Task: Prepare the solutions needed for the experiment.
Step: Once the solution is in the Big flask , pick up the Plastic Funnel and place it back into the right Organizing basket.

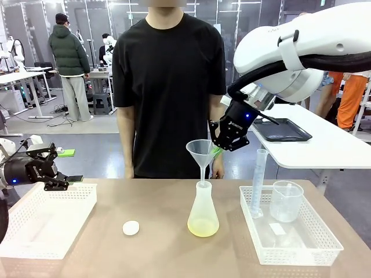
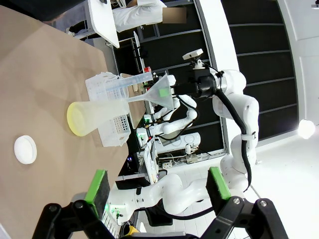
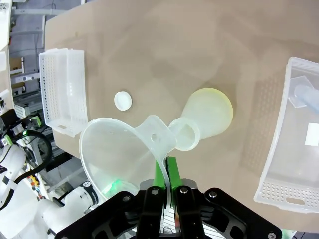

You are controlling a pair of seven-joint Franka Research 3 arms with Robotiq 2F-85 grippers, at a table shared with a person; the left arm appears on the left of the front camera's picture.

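A clear conical flask [image 1: 203, 205] stands mid-table with a shallow layer of pale yellow-green solution [image 1: 203, 229] in its base. A clear plastic funnel [image 1: 200, 149] sits over it, its stem reaching down to the flask's neck. My right gripper [image 1: 218, 147] is shut on the funnel's rim from the far right side. From the right wrist, the funnel [image 3: 112, 149] is pinched between the green pads of that gripper [image 3: 166, 172], with the flask [image 3: 207, 117] below. My left gripper [image 1: 55, 168] hangs open over the left basket, nothing between its green pads [image 2: 99, 191].
A white cap [image 1: 131, 227] lies on the table left of the flask. The right white basket [image 1: 295, 255] holds a measuring cylinder [image 1: 258, 182] and a beaker [image 1: 286, 201]. A second white basket [image 1: 35, 243] sits at the left. A person [image 1: 168, 87] stands at the far edge.
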